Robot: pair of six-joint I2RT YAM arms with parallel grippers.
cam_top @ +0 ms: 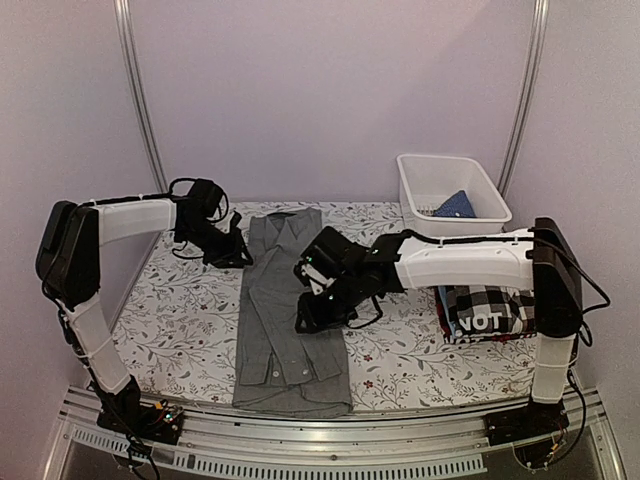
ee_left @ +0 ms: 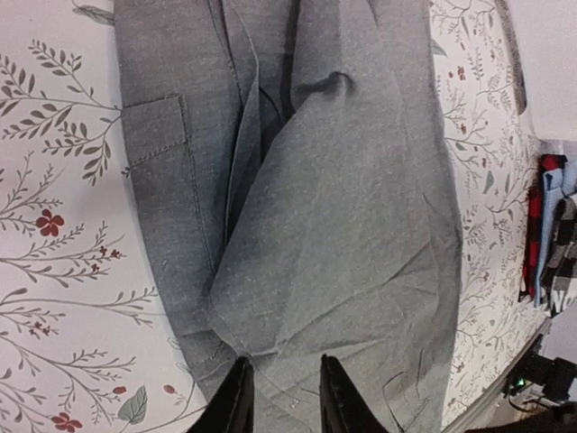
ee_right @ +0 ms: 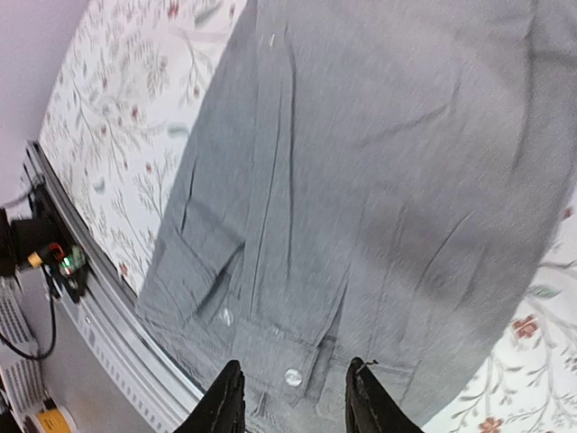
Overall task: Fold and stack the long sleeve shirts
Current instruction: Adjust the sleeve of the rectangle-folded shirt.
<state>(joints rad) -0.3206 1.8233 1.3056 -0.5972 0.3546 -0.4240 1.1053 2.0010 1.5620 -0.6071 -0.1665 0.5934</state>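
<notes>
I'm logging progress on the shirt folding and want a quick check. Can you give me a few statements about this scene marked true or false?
1. The grey shirt lies on the floral table. True.
2. The white basket is empty. False: a blue cloth lies in it.
3. The right gripper is clamped on the grey shirt. False: its fingers stand apart above the shirt.
4. A checked shirt lies folded at the table's right side. True.
</notes>
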